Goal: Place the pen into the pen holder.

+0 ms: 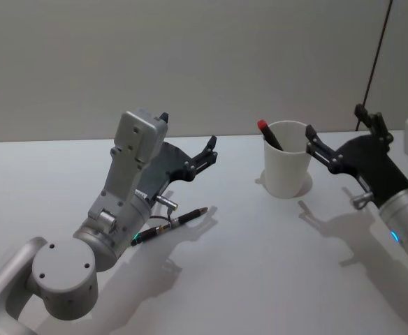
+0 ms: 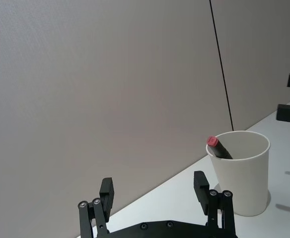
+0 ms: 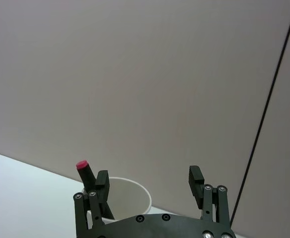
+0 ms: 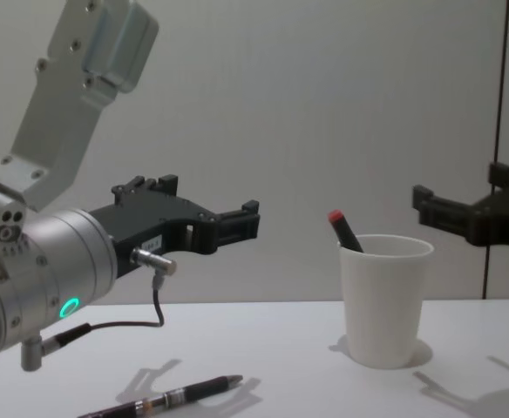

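Note:
A dark pen (image 1: 172, 224) (image 4: 173, 398) lies flat on the white table, just below and beside my left arm's wrist. The pen holder, a white paper cup (image 1: 286, 168) (image 2: 244, 174) (image 3: 130, 196) (image 4: 385, 301), stands upright at centre right. A black pen with a red cap (image 1: 267, 132) (image 2: 217, 147) (image 3: 86, 171) (image 4: 342, 229) leans inside it. My left gripper (image 1: 188, 131) (image 2: 154, 187) (image 4: 209, 205) hovers open and empty above the table, left of the cup and pointing toward it. My right gripper (image 1: 334, 120) (image 3: 149, 178) (image 4: 460, 185) hangs open and empty just right of the cup's rim.
A plain grey wall (image 1: 204, 63) rises behind the table, with a thin dark vertical line (image 1: 377, 59) at its right. Bare white tabletop (image 1: 260, 279) stretches in front of the cup and between the arms.

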### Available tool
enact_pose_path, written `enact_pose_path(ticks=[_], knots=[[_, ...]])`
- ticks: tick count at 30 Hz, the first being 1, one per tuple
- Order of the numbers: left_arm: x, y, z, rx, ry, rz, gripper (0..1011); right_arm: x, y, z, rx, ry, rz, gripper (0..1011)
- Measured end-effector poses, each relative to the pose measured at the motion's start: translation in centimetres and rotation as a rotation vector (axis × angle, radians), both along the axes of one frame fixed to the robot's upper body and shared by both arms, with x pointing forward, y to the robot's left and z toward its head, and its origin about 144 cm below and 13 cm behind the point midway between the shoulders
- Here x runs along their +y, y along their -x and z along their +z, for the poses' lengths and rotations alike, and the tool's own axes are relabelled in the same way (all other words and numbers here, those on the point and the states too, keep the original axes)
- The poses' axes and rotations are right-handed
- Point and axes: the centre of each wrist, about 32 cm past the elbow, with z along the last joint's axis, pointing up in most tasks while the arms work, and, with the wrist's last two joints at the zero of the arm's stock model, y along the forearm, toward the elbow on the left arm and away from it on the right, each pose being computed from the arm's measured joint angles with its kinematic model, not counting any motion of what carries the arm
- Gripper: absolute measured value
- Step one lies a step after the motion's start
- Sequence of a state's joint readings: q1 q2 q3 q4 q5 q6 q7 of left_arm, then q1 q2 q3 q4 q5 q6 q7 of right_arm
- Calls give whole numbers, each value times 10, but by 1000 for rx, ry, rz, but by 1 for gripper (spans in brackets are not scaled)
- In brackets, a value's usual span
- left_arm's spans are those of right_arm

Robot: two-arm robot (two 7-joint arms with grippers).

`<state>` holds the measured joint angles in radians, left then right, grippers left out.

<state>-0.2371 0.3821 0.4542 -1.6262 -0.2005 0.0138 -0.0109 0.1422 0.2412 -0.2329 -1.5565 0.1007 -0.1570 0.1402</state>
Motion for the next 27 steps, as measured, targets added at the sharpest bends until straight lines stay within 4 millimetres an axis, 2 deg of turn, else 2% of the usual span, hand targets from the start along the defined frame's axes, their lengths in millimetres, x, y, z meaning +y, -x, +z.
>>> enact_pose_path(ticks=[12,20,27], knots=[[0,0,0,0,0,0,1001,-9,36,7,138,-75,-26,1002],[0,0,0,0,0,0,1001,-11,47,10,181,-94,-29,1002],[0,0,0,0,0,0,1001,-11,48,10,185,-95,-29,1002]])
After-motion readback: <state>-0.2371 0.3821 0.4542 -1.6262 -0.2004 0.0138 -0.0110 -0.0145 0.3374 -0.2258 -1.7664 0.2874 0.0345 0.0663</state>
